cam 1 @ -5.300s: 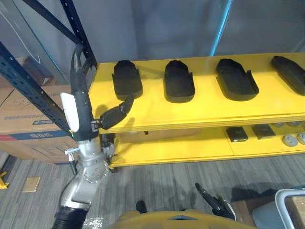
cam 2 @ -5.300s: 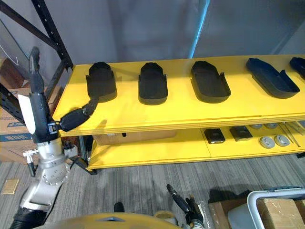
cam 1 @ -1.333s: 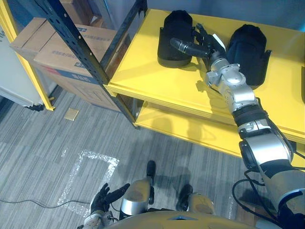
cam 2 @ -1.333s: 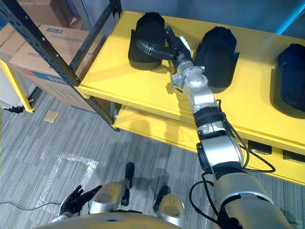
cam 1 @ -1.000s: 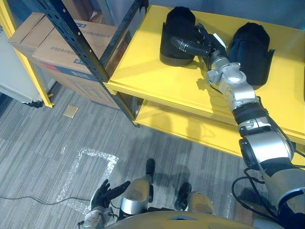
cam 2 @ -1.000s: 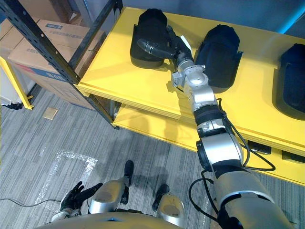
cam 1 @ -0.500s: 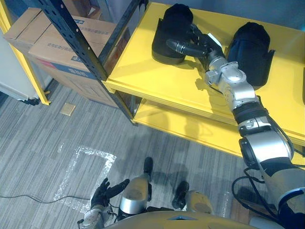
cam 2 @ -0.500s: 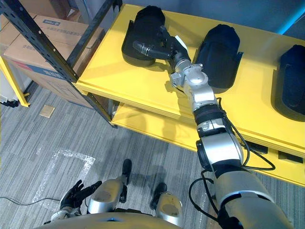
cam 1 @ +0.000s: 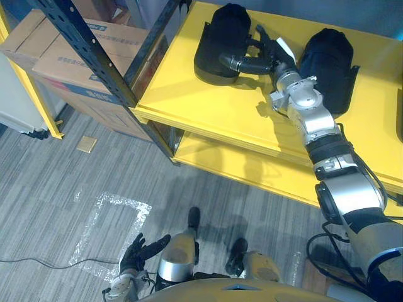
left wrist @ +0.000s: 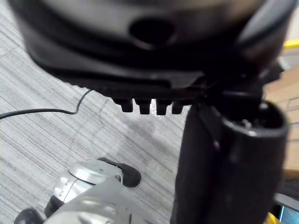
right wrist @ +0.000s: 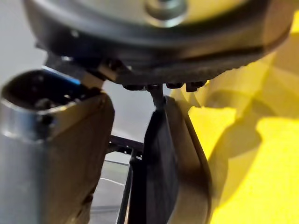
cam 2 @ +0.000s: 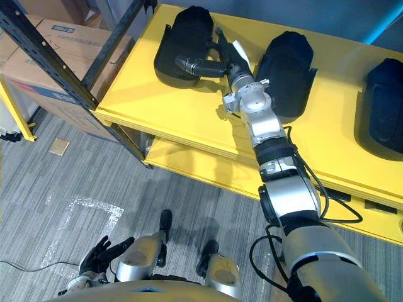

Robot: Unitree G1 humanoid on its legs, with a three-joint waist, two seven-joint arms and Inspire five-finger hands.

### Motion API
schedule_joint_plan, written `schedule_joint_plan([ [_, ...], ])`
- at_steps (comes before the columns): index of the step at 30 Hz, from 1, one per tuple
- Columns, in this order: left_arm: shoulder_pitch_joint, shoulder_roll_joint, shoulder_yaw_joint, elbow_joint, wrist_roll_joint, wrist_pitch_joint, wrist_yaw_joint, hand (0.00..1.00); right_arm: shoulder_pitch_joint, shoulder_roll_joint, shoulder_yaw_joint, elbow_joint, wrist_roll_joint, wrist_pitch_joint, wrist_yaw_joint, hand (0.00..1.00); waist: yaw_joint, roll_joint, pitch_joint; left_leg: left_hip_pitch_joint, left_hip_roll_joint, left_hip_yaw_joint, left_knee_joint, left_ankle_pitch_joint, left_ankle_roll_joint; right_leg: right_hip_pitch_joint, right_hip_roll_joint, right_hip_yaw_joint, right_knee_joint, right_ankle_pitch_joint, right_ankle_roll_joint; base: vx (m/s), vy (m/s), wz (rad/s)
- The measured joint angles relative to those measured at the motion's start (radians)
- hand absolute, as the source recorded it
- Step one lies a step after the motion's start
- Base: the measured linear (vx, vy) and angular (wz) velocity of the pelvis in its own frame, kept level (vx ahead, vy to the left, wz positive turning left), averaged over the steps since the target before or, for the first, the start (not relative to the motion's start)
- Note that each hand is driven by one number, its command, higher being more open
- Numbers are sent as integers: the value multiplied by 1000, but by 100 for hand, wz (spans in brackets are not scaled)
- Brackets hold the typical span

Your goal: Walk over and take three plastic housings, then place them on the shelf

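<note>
Three black plastic housings lie on the yellow top shelf: the leftmost, a second beside it, and a third at the right edge. My right hand reaches onto the shelf between the first two. Its thumb lies across the open end of the leftmost housing, its straight fingers run along that housing's right wall, and the wall stands between them. The left hand hangs low above the floor, with relaxed, spread fingers holding nothing.
A dark slanted rack post stands at the shelf's left corner, with cardboard boxes behind it. A lower yellow shelf runs under the top one. A taped square marks the grey floor.
The leftmost housing has slid left and turned its open end left, with my right hand following it. The left hand stays low.
</note>
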Motion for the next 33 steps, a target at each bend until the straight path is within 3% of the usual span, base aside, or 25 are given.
schedule_joint_plan([
  [2, 0, 1, 15, 2, 0, -1, 1, 100, 37, 0, -8, -217, -90, -34, -40, 100, -12, -12, 4, 0, 6, 11, 0, -5, -3, 0, 6, 8, -12, 5, 0, 23, -36, -12],
  [5, 1, 2, 21, 3, 1, -3, 3, 100, 48, -2, 22, -447, -140, -87, -29, 100, -28, -21, 1, 8, 7, 25, 0, -12, -5, 0, 6, 21, -14, 6, 1, 36, -30, -13],
  [9, 0, 4, 22, 8, 1, -28, 0, 100, 48, -3, 96, -536, -141, -118, 25, 100, -35, -43, -8, 15, 10, 40, 23, -34, -7, 14, 8, 33, -21, 6, 2, 20, -20, -14],
  [13, 0, 10, 31, 22, 0, -46, -2, 100, 49, -10, 209, -535, -139, -101, 115, 100, -33, -73, -23, -1, 10, 35, 62, -56, -9, 25, 8, 29, -35, 8, 4, -3, -8, 3],
  [17, 0, 15, 31, 17, 0, -42, -5, 100, 45, -9, 316, -474, -139, -41, 219, 100, -20, -83, -31, -16, 4, 10, 64, -56, -8, 39, 11, 5, -66, 22, 8, -14, -9, 17],
  [23, 0, 16, 31, 1, 0, -24, -4, 100, 4, -4, 358, -265, -219, 48, 235, 100, 6, -84, -31, -40, -4, -7, 72, -50, -1, 38, 11, -12, -91, 41, 14, -19, 7, 12],
  [33, 0, 14, 35, -1, -56, 15, -15, 100, -31, -27, 357, -171, -249, 64, 225, 100, 4, -82, -33, -52, -2, -14, 82, -51, -1, 37, 15, -21, -98, 46, 12, -11, 0, 2],
])
